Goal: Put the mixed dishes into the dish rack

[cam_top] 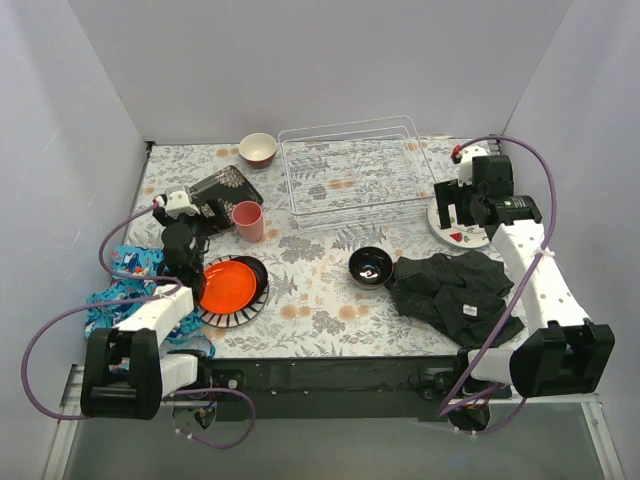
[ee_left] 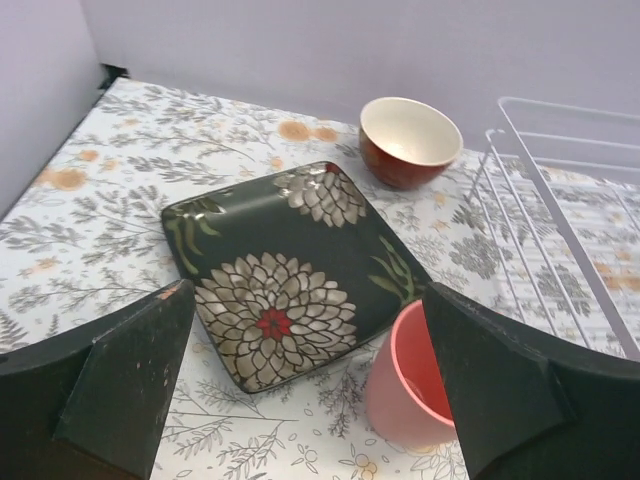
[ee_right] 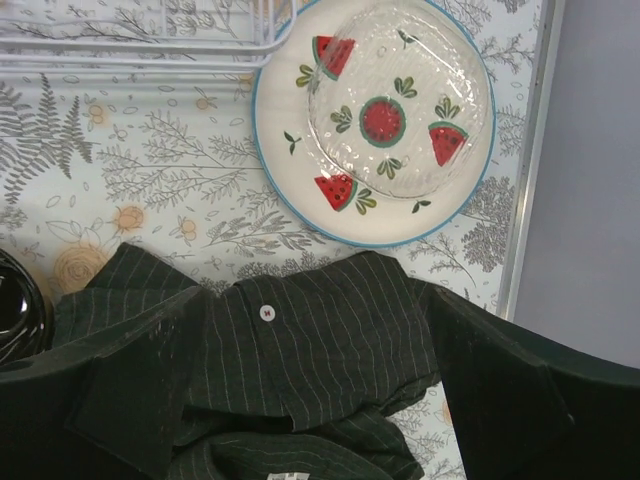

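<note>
The dish rack (cam_top: 355,172), a rectangular basket of thin white wire, is set far centre. The left gripper (ee_left: 305,300) is held wide open, gripping nothing, above a glossy square black plate (ee_left: 290,265) and a smooth pink cup (ee_left: 410,385). The right gripper (ee_right: 310,310), likewise spread and unloaded, is poised over the pinstriped black cloth (ee_right: 300,350). A round watermelon plate (ee_right: 375,120) lies just beside the table (ee_right: 150,170)'s right edge.

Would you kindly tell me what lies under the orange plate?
The orange plate rests on a black plate, its rim showing at the right, over a white plate with black stripes. Their centres, and anything between them, are covered.
</note>
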Robot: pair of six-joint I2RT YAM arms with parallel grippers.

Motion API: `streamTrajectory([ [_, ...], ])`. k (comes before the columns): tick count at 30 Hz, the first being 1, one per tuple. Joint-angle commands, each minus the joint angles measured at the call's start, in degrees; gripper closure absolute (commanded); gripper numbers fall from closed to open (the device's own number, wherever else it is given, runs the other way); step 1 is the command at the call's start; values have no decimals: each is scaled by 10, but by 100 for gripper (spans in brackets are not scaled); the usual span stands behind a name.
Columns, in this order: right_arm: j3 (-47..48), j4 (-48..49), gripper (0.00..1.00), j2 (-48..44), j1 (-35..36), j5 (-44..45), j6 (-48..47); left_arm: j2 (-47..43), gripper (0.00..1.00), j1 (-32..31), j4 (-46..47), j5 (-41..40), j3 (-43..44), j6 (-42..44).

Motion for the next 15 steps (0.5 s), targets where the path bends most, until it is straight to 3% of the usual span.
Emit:
streamTrajectory([
  [1, 63, 35, 2, 11, 6, -85, -14, -64, 2, -2, -194, -106, 71, -30],
  [6, 120, 123, 6, 37, 73, -81, -19, -109, 2, -2, -397, -76, 175, -8],
  [8, 177, 112, 11, 87, 110, -13, -3, -125, 2, -2, -495, -50, 226, 7],
  [15, 211, 126, 16, 185, 218, -4, 49, -173, 2, -2, -742, 3, 328, 28],
])
